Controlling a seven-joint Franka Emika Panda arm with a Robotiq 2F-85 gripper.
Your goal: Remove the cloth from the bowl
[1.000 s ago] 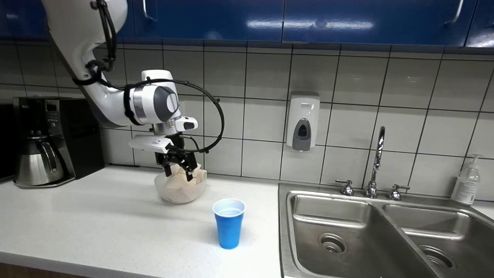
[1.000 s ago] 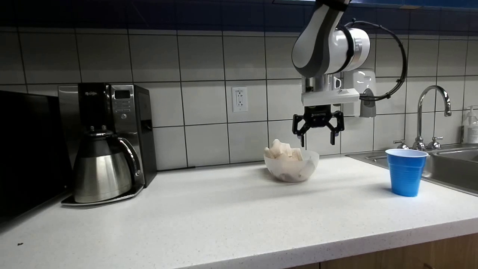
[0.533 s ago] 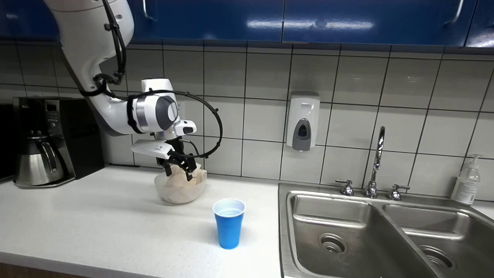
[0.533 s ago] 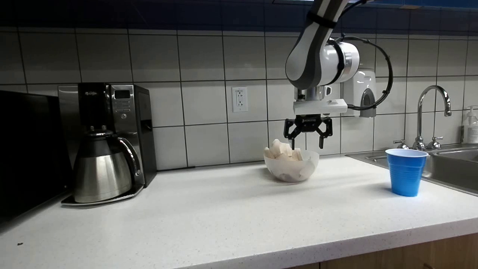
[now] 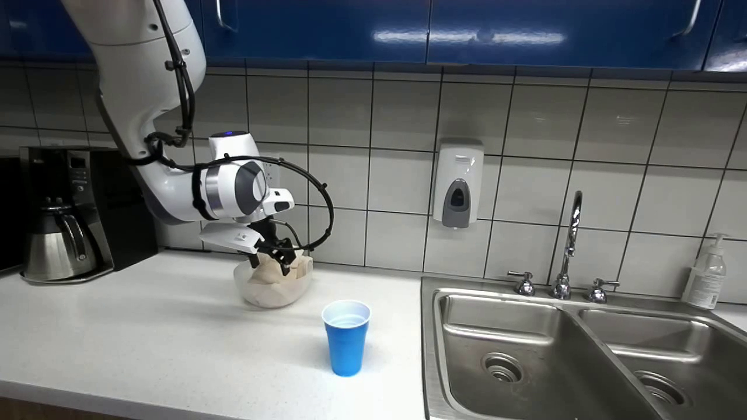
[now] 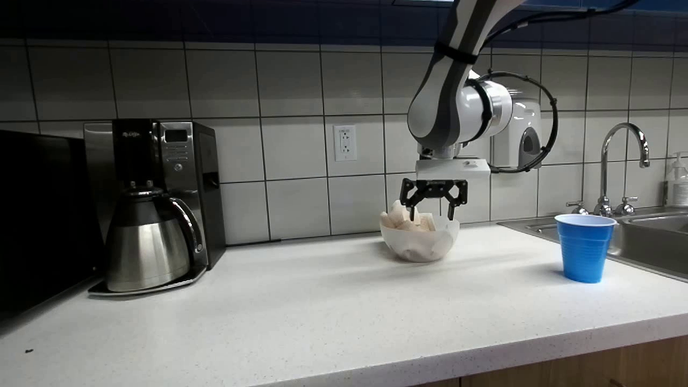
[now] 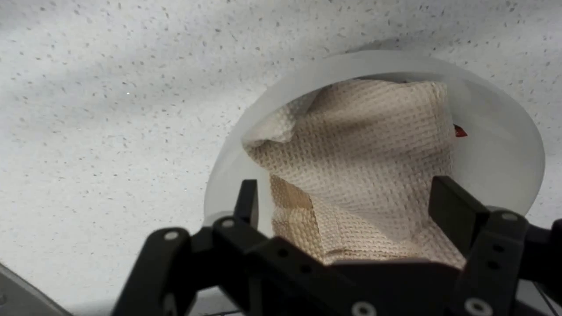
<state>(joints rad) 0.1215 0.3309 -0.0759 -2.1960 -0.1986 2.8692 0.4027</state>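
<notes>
Above the bowl [image 6: 419,248], your pincer [image 6: 431,216] is spread wide left to right, gripping nothing, presumably so you can straddle the cloth [image 7: 373,145] before closing.

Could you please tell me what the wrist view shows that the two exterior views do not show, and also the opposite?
Only the wrist view: a small red thing at the edge of the cloth, inside the bowl; I cannot tell what it is. The cloth's weave is also clear only here.

Only the exterior views: the blue cup, the coffee maker and the wall soap dispenser, each in both.

Shared: the counter, the bowl with the cloth in it, and the gripper, its jaws apart.
</notes>
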